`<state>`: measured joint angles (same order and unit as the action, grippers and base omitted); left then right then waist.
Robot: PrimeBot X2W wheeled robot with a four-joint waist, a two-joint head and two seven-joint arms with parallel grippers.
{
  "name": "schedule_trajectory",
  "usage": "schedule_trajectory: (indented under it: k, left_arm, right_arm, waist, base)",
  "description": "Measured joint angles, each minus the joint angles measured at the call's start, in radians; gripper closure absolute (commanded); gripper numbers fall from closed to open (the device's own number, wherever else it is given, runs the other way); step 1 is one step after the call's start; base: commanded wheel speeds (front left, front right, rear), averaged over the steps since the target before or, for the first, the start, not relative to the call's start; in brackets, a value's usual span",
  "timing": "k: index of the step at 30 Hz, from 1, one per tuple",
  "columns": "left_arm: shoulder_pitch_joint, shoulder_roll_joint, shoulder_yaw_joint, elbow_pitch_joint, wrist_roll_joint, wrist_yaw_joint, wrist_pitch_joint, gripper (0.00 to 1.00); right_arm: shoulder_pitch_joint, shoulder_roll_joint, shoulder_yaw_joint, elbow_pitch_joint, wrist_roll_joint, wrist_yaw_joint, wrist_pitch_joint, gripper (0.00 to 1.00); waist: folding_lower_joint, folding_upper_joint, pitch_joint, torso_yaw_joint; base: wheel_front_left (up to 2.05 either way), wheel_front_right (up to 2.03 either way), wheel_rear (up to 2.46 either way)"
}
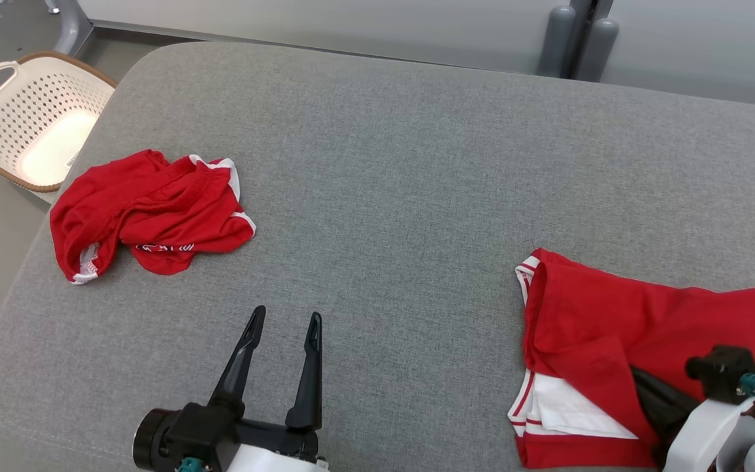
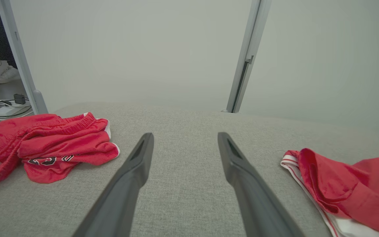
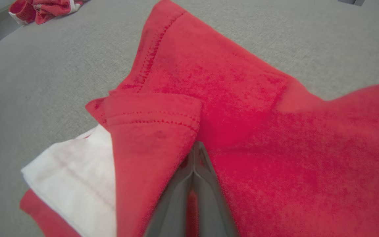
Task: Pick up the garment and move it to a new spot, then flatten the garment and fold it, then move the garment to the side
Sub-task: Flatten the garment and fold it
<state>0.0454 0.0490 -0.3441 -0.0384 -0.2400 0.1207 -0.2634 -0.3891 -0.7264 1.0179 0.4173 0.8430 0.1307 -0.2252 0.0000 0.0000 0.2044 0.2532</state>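
Two cloths: garment (image 1: pixel 646 314) in clenched right tool (image 3: pixel 195 148); crumpled shorts (image 1: pixel 148 210) near splayed left tool (image 1: pixel 286 318).

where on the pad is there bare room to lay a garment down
The widest bare patch is the middle of the pad, between the shorts at left and the folded garment at right, back to the far edge. Crowded: near right, where the right end effector is shut on that garment.

Left gripper (image 1: pixel 287 313): two long, tapering matte-black fingers (image 1: pixel 240 360) w/ slotted tips, black block base, round black cylinder at its side, white forearm shell, small teal connector. Right gripper (image 3: pixel 196 148): same dark fingers, black knob, teal plug, white wrist cover, thin cables.
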Motion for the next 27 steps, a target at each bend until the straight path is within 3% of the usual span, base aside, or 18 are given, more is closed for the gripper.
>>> schedule_trajectory:
  k: [8,15,18,27]
  left_arm:
    - [-0.011,0.0,-0.006,-0.006,-0.005,0.008,0.0,0.0]
    - [-0.009,0.0,-0.001,-0.016,-0.005,0.011,0.0,0.0]
    - [-0.007,0.0,0.005,-0.019,-0.003,0.011,0.0,0.0]
    - [0.008,0.0,0.039,-0.019,0.02,-0.004,0.0,0.0]
  right_arm:
    - [-0.007,-0.037,0.165,-0.132,0.06,0.0,-0.027,1.0]
    - [-0.004,0.037,0.204,-0.203,0.042,0.0,-0.033,1.0]
    - [-0.001,0.061,0.129,-0.206,0.021,0.0,-0.035,1.0]
    - [0.079,0.132,-0.277,-0.065,-0.12,0.0,-0.038,1.0]
  waist:
    - [0.0,0.0,0.004,0.01]
    - [0.0,0.0,-0.002,-0.004]
    - [0.0,0.0,-0.005,-0.02]
    - [0.0,0.0,-0.028,-0.107]
  base:
    - [0.0,0.0,0.0]
    - [0.0,0.0,0.0]
    - [0.0,0.0,0.0]
    - [0.0,0.0,0.0]
